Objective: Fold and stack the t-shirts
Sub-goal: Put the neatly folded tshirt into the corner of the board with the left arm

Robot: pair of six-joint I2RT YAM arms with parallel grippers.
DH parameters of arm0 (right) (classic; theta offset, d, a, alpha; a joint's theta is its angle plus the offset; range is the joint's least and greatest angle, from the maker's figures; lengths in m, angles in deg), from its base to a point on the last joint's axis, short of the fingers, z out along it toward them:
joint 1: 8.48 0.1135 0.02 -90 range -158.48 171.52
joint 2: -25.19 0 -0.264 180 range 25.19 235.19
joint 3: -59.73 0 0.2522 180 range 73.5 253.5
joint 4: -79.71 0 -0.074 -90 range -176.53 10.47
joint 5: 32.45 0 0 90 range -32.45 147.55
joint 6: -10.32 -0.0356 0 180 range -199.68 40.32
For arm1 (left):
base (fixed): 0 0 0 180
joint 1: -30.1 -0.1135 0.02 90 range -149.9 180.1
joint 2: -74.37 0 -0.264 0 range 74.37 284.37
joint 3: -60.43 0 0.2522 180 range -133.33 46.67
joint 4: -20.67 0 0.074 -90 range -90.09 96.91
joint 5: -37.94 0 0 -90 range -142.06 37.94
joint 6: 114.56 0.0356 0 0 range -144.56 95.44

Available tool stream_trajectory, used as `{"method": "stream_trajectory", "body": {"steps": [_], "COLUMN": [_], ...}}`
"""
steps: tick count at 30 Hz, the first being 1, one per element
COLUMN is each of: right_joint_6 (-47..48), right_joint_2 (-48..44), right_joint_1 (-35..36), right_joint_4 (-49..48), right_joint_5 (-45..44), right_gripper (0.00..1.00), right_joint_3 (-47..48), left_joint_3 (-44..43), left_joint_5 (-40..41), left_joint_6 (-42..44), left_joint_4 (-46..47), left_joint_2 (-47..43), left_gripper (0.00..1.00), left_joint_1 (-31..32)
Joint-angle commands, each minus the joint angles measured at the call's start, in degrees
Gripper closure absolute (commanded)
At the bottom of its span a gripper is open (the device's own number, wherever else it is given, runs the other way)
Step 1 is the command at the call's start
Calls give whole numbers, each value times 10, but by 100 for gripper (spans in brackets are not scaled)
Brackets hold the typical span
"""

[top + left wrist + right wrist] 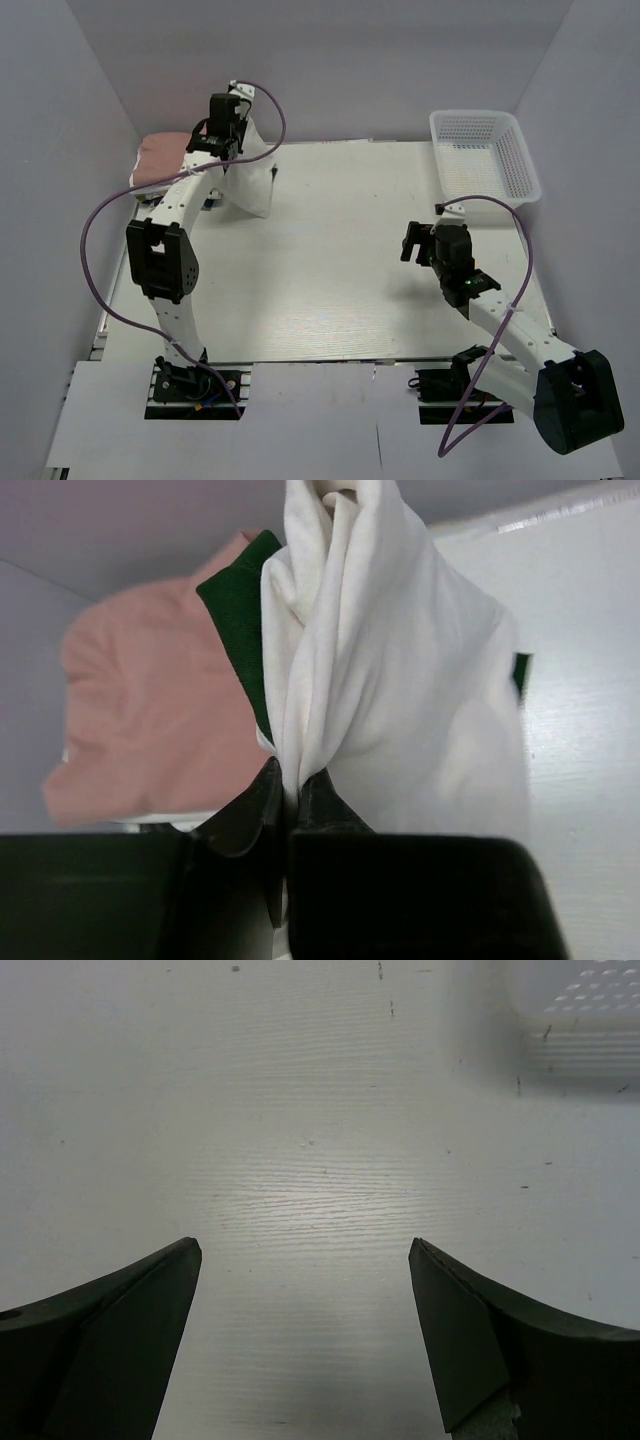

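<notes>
At the far left corner of the white table (330,290), top view: a dusty pink folded t-shirt (160,155) lies by the far edge.
Top view, left gripper (230,158): raised just beside the pink pile, pinching a cream-white t-shirt with dark green sleeves (252,185). The shirt hangs from it in a bunch, reaching down to the table.
Top view, right gripper (410,243): over the right half of the table, well apart from both shirts, holding nothing.
Top view, white plastic mesh basket (487,152): at the far right corner.
Left wrist view, grip: the left gripper (288,780) has its jaws nearly together, clamped on a gathered fold of the cream-white t-shirt with dark green sleeves (390,680).
Left wrist view, cloth: a dark green panel (238,620) shows between the cream cloth and the dusty pink folded t-shirt (150,720). A strip of white cloth (170,820) peeks out beneath the pink one.
Right wrist view, claw: the right gripper (303,1248) has its jaws spread wide, with only the bare white table (320,1110) between them.
Right wrist view, background: the white plastic mesh basket (575,1020) is blurred, toward the far right corner.
</notes>
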Motion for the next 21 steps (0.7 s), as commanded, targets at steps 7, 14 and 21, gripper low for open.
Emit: {"method": "stream_trajectory", "body": {"steps": [7, 14, 21], "right_joint_6": [23, 23, 23], "right_joint_2": [12, 41, 42], "right_joint_1": [-2, -2, -2], "right_joint_4": [-29, -23, -16], "right_joint_5": [-43, -41, -40], "right_gripper": [10, 10, 10], "right_joint_3": [9, 23, 31], "left_joint_3": [-215, -236, -256], "left_joint_5": [28, 12, 12], "left_joint_6": [56, 68, 79], "left_joint_4": [-69, -63, -45], "left_joint_2": [60, 55, 69], "left_gripper": [100, 100, 100], "left_joint_1": [-56, -90, -132]}}
